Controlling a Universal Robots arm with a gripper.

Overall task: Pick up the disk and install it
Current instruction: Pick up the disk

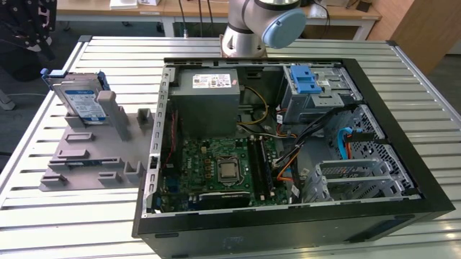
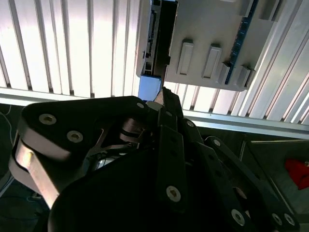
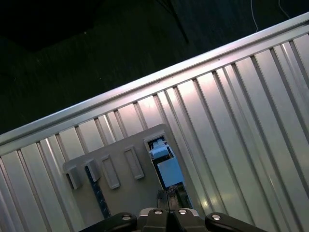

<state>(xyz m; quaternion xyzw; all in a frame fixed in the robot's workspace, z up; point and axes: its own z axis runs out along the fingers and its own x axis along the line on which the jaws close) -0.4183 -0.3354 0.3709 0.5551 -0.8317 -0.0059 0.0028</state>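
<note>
One flat silver hard drive (image 1: 81, 100) with blue-and-white label and blue side rails, standing on edge in the grey plastic rack (image 1: 94, 156) on the ribbed metal table (image 1: 72, 221), well apart from the open black computer case (image 1: 288, 234). Hand (image 2: 166, 96) above the drive, closed up tight, holding nothing. For a clean pick, probably: open wide, centre over the top edge, descend straight. Inside the case: grey power-supply box (image 1: 209, 102), green motherboard (image 1: 216, 167), blue-latched drive cage (image 1: 306, 81).

A robotics lab or workshop is suggested: an opened computer case (image 1: 273, 229) is laid on a ribbed metal table (image 1: 72, 216), a robot arm (image 1: 256, 24) is mounted at the far edge, and wooden desks (image 1: 353, 17) with cables are seen beyond.
</note>
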